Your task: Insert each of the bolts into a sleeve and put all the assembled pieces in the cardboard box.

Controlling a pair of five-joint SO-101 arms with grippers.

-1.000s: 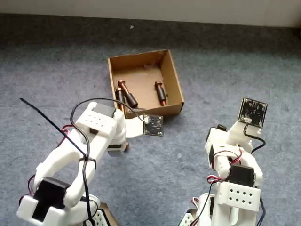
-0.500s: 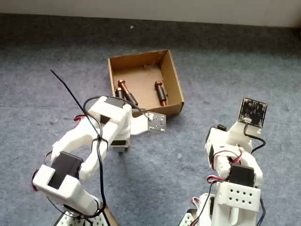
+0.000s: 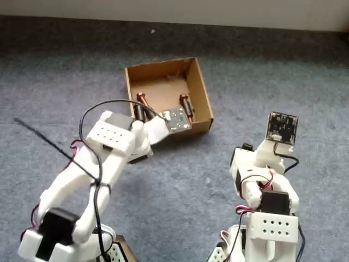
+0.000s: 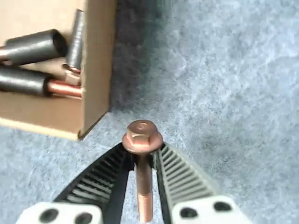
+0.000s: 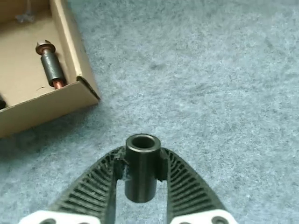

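Observation:
My left gripper (image 4: 143, 161) is shut on a copper bolt (image 4: 143, 177), hex head pointing away from the wrist, just outside the near corner of the cardboard box (image 4: 96, 70). My right gripper (image 5: 141, 170) is shut on a black sleeve (image 5: 141, 165) with its open bore facing outward, held over the carpet to the right of the box (image 5: 51, 105). Inside the box (image 3: 199, 87) lie assembled pieces: three close together and one apart (image 3: 186, 106). In the high view the left arm (image 3: 117, 142) overlaps the box's front edge and the right arm (image 3: 262, 174) stands at the lower right.
Grey carpet (image 3: 262, 82) covers the whole work area, open around and between the arms. A black cable (image 3: 46, 142) loops off the left arm. A pale wall base runs along the far edge.
The left arm has swung up toward the box's front edge, its wrist camera now close to the box. The right arm shifted slightly left.

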